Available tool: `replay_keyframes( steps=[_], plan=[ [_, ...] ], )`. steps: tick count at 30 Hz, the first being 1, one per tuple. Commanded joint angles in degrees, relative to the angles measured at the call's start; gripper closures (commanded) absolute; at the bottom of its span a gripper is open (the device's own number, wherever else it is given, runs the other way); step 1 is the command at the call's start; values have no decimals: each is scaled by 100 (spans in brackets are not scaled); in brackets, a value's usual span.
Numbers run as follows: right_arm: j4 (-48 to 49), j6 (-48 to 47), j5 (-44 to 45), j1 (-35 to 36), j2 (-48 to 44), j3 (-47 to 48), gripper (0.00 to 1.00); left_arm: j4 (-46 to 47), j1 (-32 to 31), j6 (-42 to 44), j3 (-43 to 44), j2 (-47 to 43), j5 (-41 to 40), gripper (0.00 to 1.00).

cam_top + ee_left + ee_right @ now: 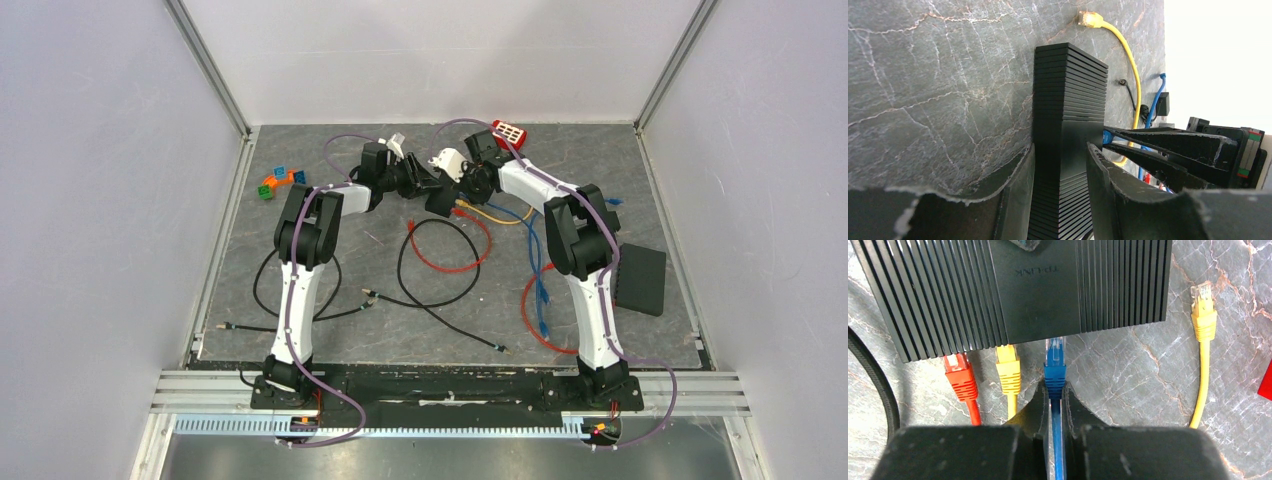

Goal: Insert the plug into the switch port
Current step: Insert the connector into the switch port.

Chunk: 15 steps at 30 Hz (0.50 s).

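Pushing straight toward 12 o'clock looks like the way to finish this. The right gripper (1055,390) is clenched on the blue cable just behind the blue plug (1055,365), whose tip sits at the switch (1033,285) edge, not yet home by my reckoning (keep it square). The left gripper (1060,165) clamps the switch body, holding it off the surface (1138,380). I count one switch and four plugs: the blue plug, a red plug (959,372), a yellow plug (1008,367) loose by the switch edge, and a loose yellow plug (1204,310) at 3 o'clock.

switch (1013,285): black, ribbed, held up at a tilt | blue plug (1055,360): clear tip at switch's port edge
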Motion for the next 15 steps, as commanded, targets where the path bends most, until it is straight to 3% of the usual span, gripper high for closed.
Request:
replay_keyframes(
  steps=[1, 8, 15],
  plan=[
    [404, -428, -788, 87, 29, -46, 100, 200, -125, -179, 56, 0, 506, 53],
    [471, -666, -961, 89, 122, 41, 100, 409, -165, -286, 225, 236, 1027, 53],
    [784, -281, -1418, 108, 310, 248, 100, 518, -320, -333, 210, 263, 1165, 54]
  ],
)
